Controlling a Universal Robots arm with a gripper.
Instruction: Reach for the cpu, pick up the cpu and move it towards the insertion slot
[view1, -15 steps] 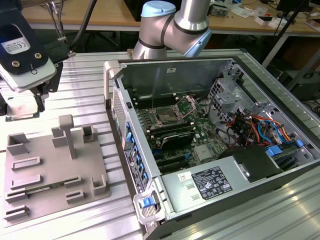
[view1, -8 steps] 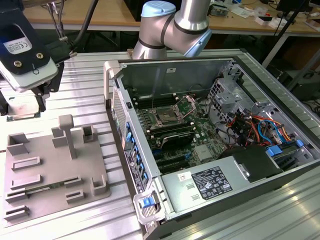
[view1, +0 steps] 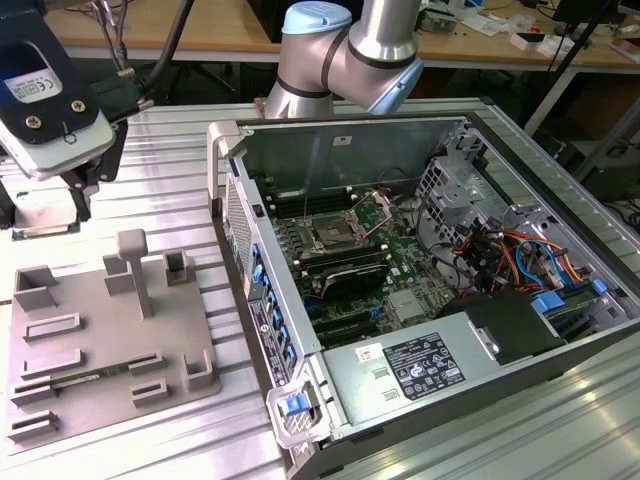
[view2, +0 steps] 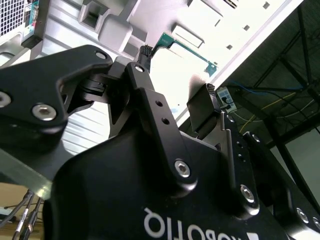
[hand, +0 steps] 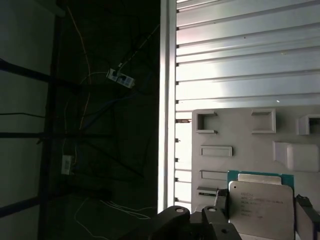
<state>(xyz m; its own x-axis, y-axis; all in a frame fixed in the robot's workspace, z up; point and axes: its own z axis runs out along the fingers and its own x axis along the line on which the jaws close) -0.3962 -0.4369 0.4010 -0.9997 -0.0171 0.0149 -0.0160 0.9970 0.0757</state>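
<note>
First wrist view: one cpu (hand: 260, 200) between two fingers (hand: 221, 202) of one gripper (hand: 263, 209).

Upper left, open air surrounds me; the grey metal computer case's upright wall (view1: 240, 215), centre-left, stands before the silver-framed square insertion slot (view1: 330, 237), open above.

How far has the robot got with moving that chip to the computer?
Done: the reach and pick-up look finished. In the first wrist view the cpu sits between the fingers of the gripper, apparently lifted off the grey fixture plate.
In hand: the gripper holds the chip at the exterior view's left, near the plate.
Left: nearly the whole trip to the insertion slot inside the open computer case.
</note>
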